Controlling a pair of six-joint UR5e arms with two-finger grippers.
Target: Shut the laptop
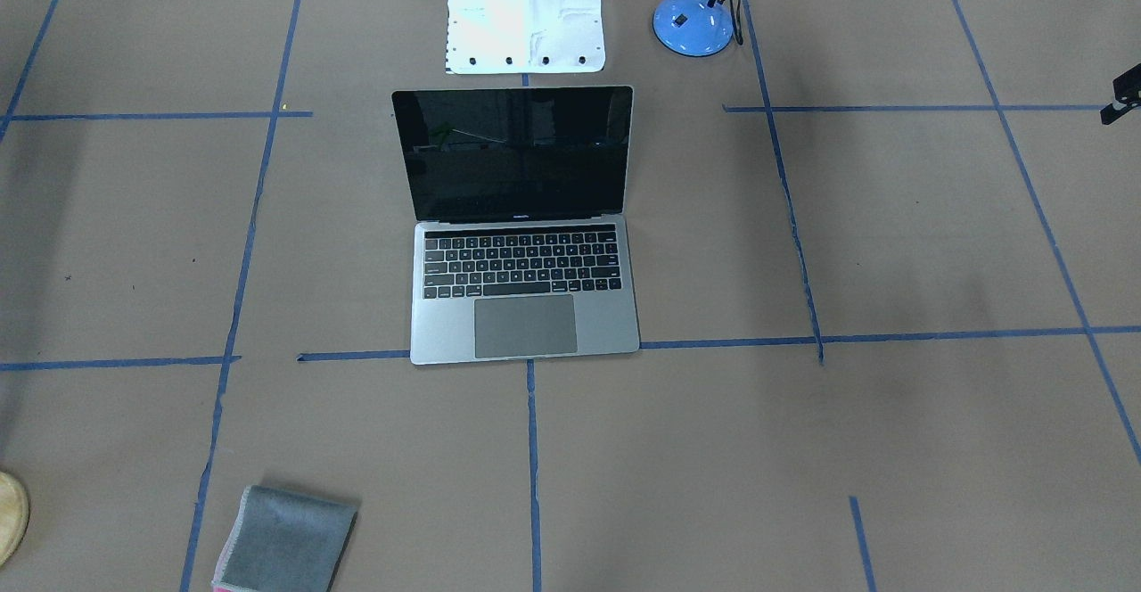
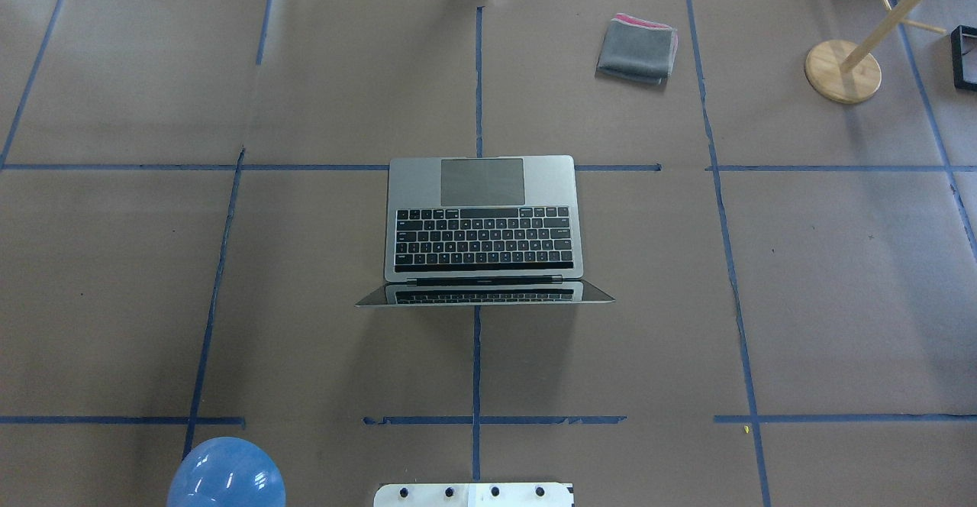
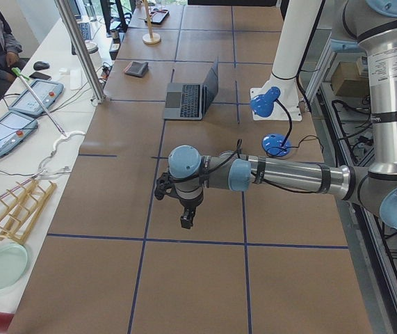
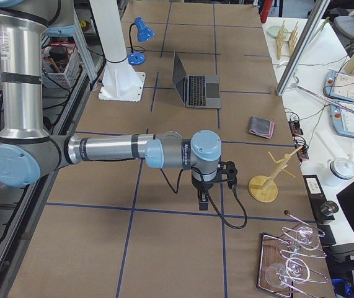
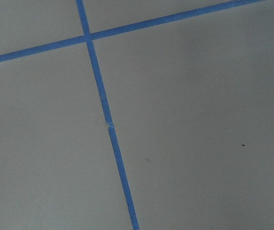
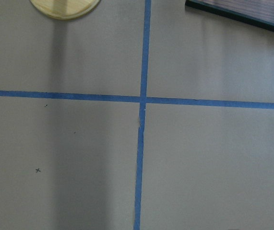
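Note:
The silver-grey laptop (image 1: 524, 307) stands open in the middle of the table, its glossy black screen (image 1: 517, 151) upright and the keyboard facing away from the robot. It also shows in the overhead view (image 2: 482, 221) and both side views (image 3: 191, 97) (image 4: 195, 87). My left gripper (image 3: 187, 221) hangs over bare table far to the laptop's left. My right gripper (image 4: 203, 202) hangs over bare table far to its right. Both show only in the side views, and both are open. The wrist views show table paper and blue tape, and the right one also the wooden stand's base and a dark tray edge.
A blue desk lamp (image 1: 695, 4) stands beside the white robot base (image 1: 526, 12). A folded grey cloth (image 2: 637, 49) lies at the far side. A wooden stand (image 2: 843, 72) is at the far right, close to my right gripper. A dark tray edge (image 6: 242, 12) shows nearby.

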